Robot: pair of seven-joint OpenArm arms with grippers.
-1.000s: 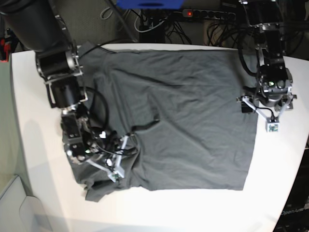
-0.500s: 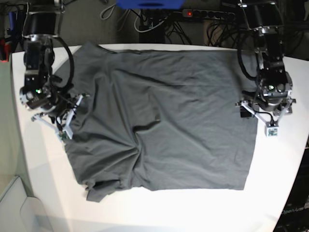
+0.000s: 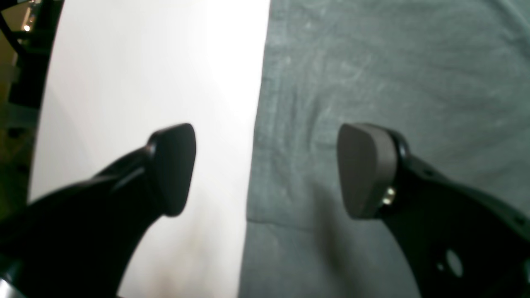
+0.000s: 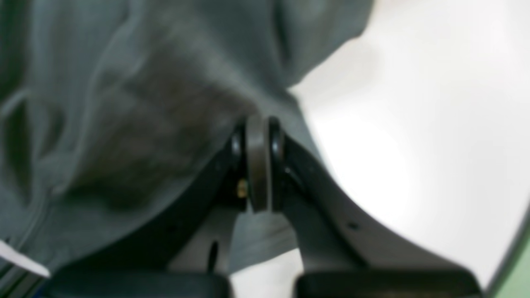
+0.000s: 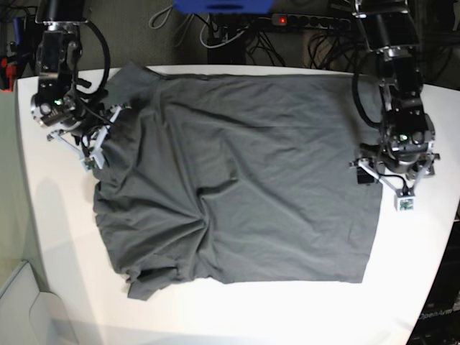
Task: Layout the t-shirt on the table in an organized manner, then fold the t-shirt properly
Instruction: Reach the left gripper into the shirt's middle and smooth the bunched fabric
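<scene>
The dark grey t-shirt (image 5: 251, 180) lies spread over the white table (image 5: 57, 237), wrinkled toward its lower left. My right gripper (image 5: 95, 149) is at the shirt's upper left edge. In the right wrist view this gripper (image 4: 258, 161) is shut, with nothing held, its tips above the t-shirt (image 4: 124, 103). My left gripper (image 5: 393, 180) hovers at the shirt's right edge. In the left wrist view it (image 3: 265, 165) is open and straddles that edge, one finger above the table (image 3: 145, 62) and the other above the t-shirt (image 3: 393, 62), with nothing held.
A power strip (image 5: 309, 21) with cables and a blue object (image 5: 223, 6) lie behind the table's far edge. The table's right edge runs close to the left arm. White tabletop shows along the left and front of the shirt.
My right gripper moved from the shirt's lower left up to its upper left edge. The left gripper shifted only slightly and stayed open.
</scene>
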